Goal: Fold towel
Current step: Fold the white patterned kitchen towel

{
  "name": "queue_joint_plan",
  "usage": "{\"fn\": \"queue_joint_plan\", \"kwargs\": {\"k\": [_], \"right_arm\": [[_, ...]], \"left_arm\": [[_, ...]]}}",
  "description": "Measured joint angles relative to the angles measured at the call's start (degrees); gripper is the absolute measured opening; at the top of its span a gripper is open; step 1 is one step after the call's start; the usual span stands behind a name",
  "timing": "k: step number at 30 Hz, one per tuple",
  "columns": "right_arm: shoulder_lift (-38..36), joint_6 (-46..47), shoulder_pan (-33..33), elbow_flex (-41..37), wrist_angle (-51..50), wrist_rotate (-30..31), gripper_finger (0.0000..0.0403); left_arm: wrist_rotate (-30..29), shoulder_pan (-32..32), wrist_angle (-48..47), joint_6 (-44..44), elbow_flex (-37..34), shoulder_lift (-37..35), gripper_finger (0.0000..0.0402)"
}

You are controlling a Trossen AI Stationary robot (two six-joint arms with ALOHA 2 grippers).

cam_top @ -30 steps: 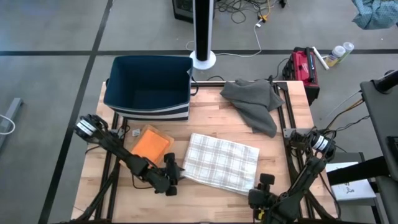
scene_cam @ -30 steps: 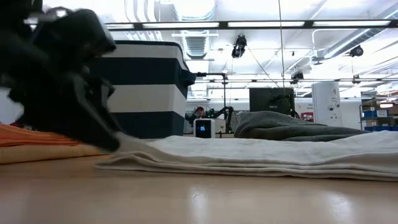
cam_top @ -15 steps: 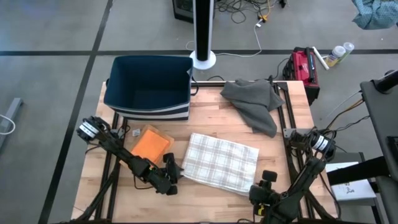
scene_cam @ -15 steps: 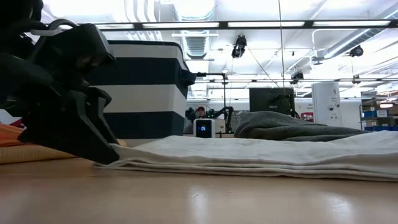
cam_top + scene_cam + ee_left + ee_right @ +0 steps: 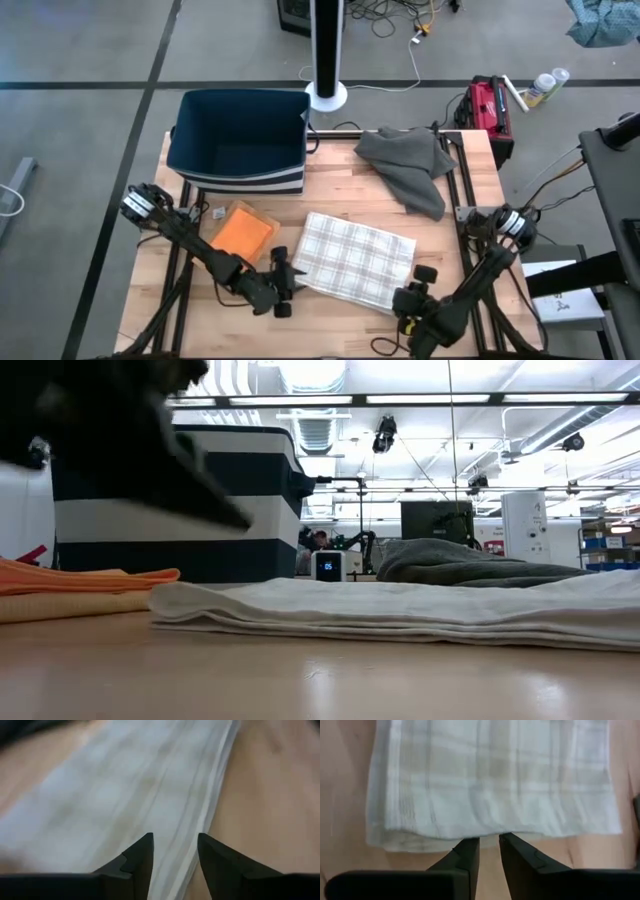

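Observation:
A white plaid towel (image 5: 352,262), folded into a flat stack of several layers, lies on the wooden table (image 5: 330,180); the low view shows it (image 5: 400,612) lying flat. My left gripper (image 5: 284,284) hangs open just above the towel's left end, with the folded edge (image 5: 210,815) running beneath its fingers. My right gripper (image 5: 414,288) stands at the towel's near right edge (image 5: 490,832), pointing steeply down, its fingers a narrow gap apart with nothing between them. My right gripper has its fingertips (image 5: 470,844) at the towel's near edge (image 5: 485,836), coming from above and from the near side; I cannot tell whether they touch it. The towel lies flat on the table.
A navy and white striped bin (image 5: 240,140) stands at the far left. An orange folded cloth (image 5: 243,230) lies left of the towel. A crumpled grey cloth (image 5: 410,165) lies at the far right. Bare wood runs along the near edge.
My left gripper has risen from the table at the towel's left end and now hangs clear above it. My right gripper has moved a little toward the far side, by the towel's near right corner. The towel has stayed where it was.

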Motion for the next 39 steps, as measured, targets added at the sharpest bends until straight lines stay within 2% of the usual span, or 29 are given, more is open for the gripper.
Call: {"fn": "queue_joint_plan", "kwargs": {"k": [5,10,21,24,28,32,39], "right_arm": [[-1.19,-1.45,-1.81,0.02,0.78,2.1,0.0057],[-1.3,-2.48,-2.54,0.02,1.17,2.91,0.005],[-1.52,-1.75,-2.88,0.02,1.38,2.97,0.0072],[-1.52,-0.62,-2.88,0.02,1.42,2.95,0.0082],[-1.56,-0.45,-2.88,0.02,1.94,2.96,0.0092],[-1.56,-0.45,-2.88,0.02,2.05,2.95,0.0101],[-1.56,0.4,-3.05,0.02,2.14,2.95,0.0112]], "left_arm": [[-0.02,0.79,8.68,8.23,4.65,2.61,0.0156],[1.59,2.55,12.89,13.38,11.7,9.3,0.0164],[9.93,9.42,13.18,16.74,36.69,31.4,0.0197],[13.85,10.88,11.57,16.76,43.79,36.09,0.021],[15.36,11.85,7.55,16.69,51.2,40.24,0.0226],[16.65,11.8,4.89,16.11,54.76,41.85,0.0238],[18.15,11.8,8.67,11.67,54.71,41.98,0.0243]]}}
